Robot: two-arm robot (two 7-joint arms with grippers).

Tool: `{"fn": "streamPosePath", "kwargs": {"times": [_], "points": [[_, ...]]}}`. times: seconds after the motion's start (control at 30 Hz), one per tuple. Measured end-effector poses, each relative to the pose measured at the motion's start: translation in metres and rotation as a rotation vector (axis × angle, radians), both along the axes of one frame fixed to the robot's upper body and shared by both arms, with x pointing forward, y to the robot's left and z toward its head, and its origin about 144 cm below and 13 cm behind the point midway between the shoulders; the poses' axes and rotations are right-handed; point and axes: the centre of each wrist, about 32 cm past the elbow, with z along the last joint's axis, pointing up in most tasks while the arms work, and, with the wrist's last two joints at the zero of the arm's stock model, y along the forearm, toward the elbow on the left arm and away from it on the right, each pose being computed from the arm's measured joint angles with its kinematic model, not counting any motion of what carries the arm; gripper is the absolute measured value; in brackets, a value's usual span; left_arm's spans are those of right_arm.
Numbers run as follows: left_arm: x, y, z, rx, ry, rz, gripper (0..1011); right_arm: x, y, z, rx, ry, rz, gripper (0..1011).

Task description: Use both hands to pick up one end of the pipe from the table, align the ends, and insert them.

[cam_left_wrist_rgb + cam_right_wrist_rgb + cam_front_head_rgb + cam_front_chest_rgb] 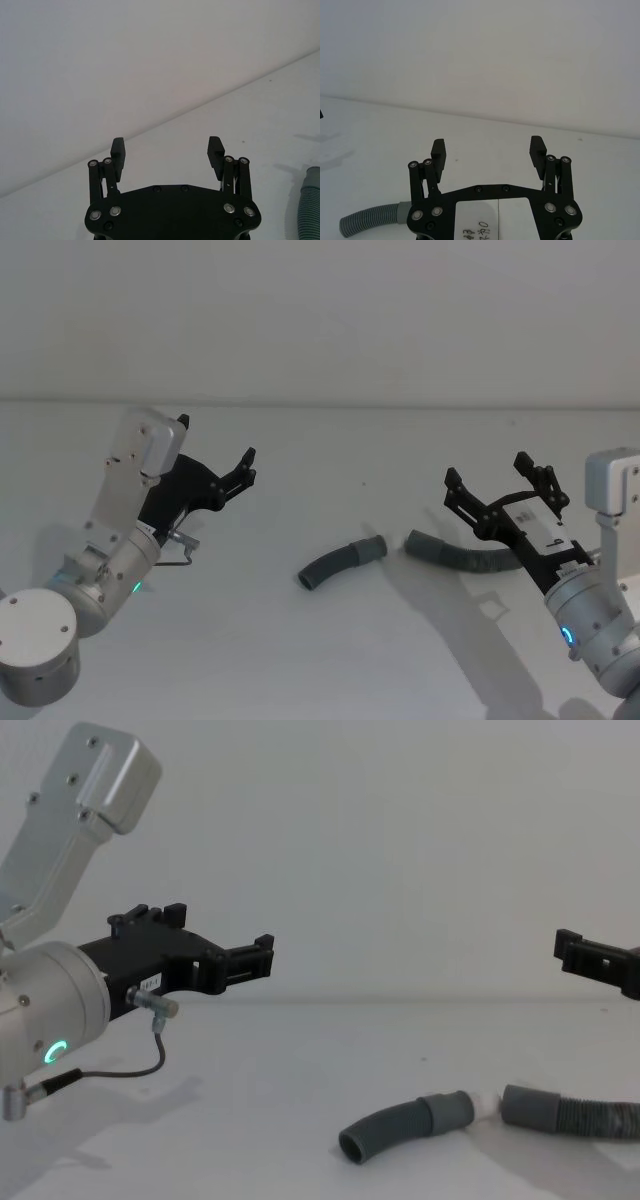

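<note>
The dark grey ribbed pipe lies on the white table (pixel 300 660) in two stretches. A short curved stretch (pixel 340 562) has an open dark mouth at one end and a smooth cuff (pixel 447 1110) at the other. A narrow white tip (pixel 487 1103) points from that cuff at the plain cuff (pixel 527 1105) of the longer stretch (pixel 465 558). I cannot tell if the ends touch. My left gripper (pixel 246 466) hovers open and empty, left of the pipe. Also open and empty, my right gripper (pixel 487 472) hangs above the longer stretch.
The table's far edge meets a plain white wall (pixel 320 320). A thin grey cable (pixel 120 1070) loops under my left wrist. In the left wrist view the pipe (pixel 307 210) lies off to one side of the open fingers (pixel 118 147).
</note>
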Motion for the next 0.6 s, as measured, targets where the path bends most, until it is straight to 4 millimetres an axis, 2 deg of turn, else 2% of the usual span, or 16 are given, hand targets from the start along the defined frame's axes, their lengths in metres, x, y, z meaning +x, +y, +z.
{"fn": "streamPosePath", "kwargs": {"times": [0.6], "points": [[0.0000, 0.0000, 0.0000, 0.000, 0.000, 0.000, 1001, 0.0000, 0.0000, 0.0000, 0.000, 0.000, 0.000, 1002]]}}
